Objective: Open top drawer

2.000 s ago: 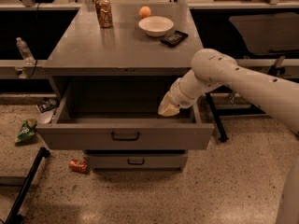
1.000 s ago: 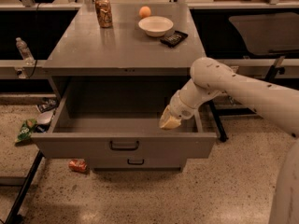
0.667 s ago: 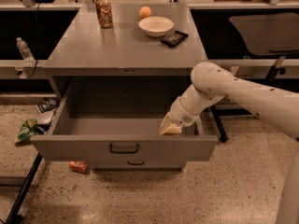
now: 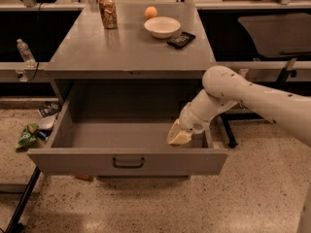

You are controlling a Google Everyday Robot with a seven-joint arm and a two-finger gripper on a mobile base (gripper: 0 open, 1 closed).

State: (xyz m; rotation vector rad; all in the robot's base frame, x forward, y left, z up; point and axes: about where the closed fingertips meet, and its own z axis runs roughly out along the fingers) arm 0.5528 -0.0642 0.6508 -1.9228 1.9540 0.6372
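Note:
The top drawer (image 4: 127, 162) is a large grey metal drawer with a wide flat front and a small dark bar handle (image 4: 128, 163). It stands pulled far out from under the grey cabinet top (image 4: 131, 42), and its deep box shows empty inside. My gripper (image 4: 179, 135) is at the end of the white arm, reaching down inside the drawer's right front corner, just behind the front panel.
On the cabinet top stand a can (image 4: 108, 12), an orange (image 4: 151, 12), a white bowl (image 4: 162, 26) and a dark packet (image 4: 181, 40). A water bottle (image 4: 25, 52) sits on a ledge at left. A green bag (image 4: 28, 135) lies on the floor at left.
The drawer has slid further out toward the camera, hiding the lower drawer fronts. My gripper has moved forward and down with it, staying at its right front corner.

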